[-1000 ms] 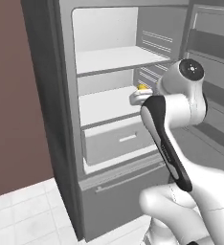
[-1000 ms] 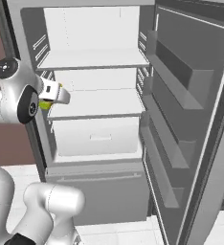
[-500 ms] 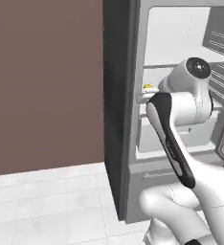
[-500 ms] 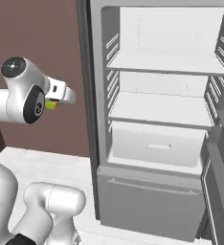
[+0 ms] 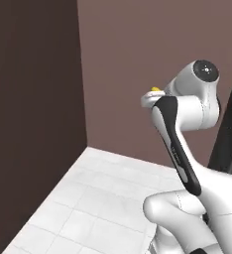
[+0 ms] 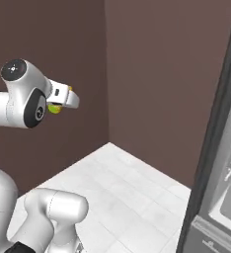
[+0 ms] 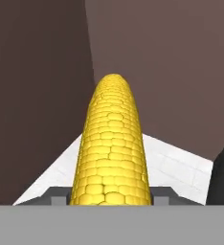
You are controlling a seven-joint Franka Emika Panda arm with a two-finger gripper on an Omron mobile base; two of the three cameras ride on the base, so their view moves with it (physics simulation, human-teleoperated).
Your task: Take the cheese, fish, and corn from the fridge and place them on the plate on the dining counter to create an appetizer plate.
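Corn clamped lengthwise in the gripper in the hand view, green end glimpsed from the right base view, fridge edge seen there, brown walls ahead.

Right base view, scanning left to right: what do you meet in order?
The robot's white arm → the pincer shut on the corn, green end showing → the brown wall corner → the fridge frame at the right edge.
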